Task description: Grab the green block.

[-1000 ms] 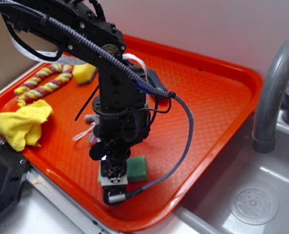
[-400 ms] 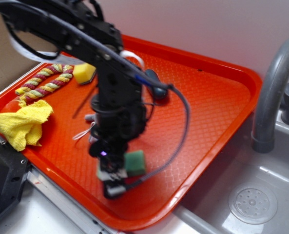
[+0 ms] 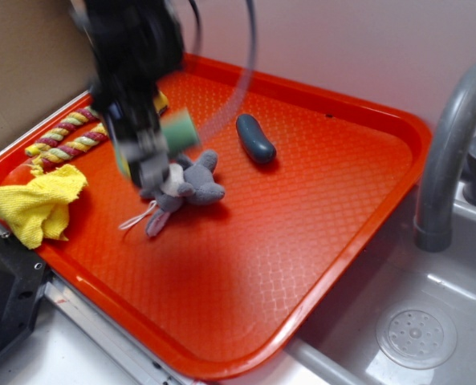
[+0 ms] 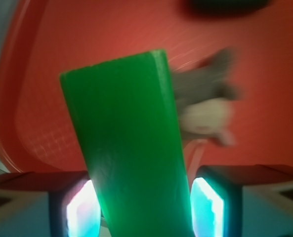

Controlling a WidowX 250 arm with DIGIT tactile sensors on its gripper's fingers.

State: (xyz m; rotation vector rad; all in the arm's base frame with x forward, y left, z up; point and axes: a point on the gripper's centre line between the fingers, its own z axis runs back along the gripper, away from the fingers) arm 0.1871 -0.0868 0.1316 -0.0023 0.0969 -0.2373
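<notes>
My gripper (image 4: 144,210) is clamped on the green block (image 4: 129,148), which stands up between the pads and is lifted clear of the orange tray (image 3: 318,208). Just beyond and below it lies the grey mouse (image 3: 185,188); a dark oblong piece (image 3: 255,139) sits further off. I can read no writing or labels anywhere.

The blurred claw (image 3: 153,148) holds the green block (image 3: 178,128) above the orange tray (image 3: 326,208), just over the grey plush mouse (image 3: 185,188); a yellow cloth (image 3: 33,204) lies left.
</notes>
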